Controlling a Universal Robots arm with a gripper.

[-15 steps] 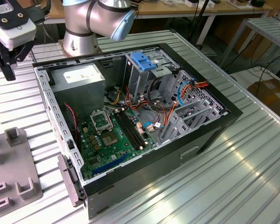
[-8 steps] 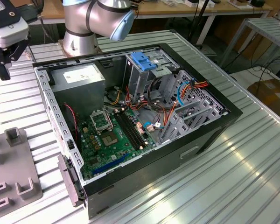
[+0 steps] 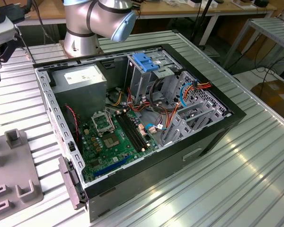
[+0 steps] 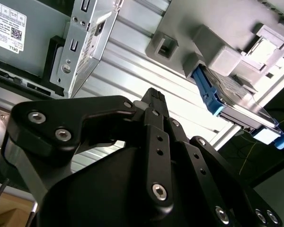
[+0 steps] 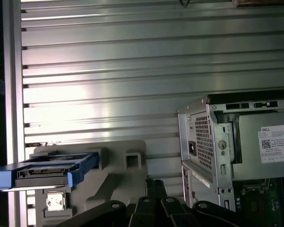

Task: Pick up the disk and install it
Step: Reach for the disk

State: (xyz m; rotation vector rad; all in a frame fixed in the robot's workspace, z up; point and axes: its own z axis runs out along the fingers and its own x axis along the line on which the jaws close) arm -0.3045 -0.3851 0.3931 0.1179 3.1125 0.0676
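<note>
Your black gripper (image 4: 154,94) has its fingers pressed together on nothing, apart from the flat silver-grey metal disk (image 4: 236,97), blue-framed, resting in the grey plastic holder (image 4: 217,19).

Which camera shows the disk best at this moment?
The second wrist view: the disk shows its broad face and blue frame, resting in the grey holder. The first wrist view shows the disk edge-on.

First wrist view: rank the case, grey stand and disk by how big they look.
Largest to smallest:
1. Case, though the frame crops it
2. Grey stand
3. Disk, on the stand
</note>
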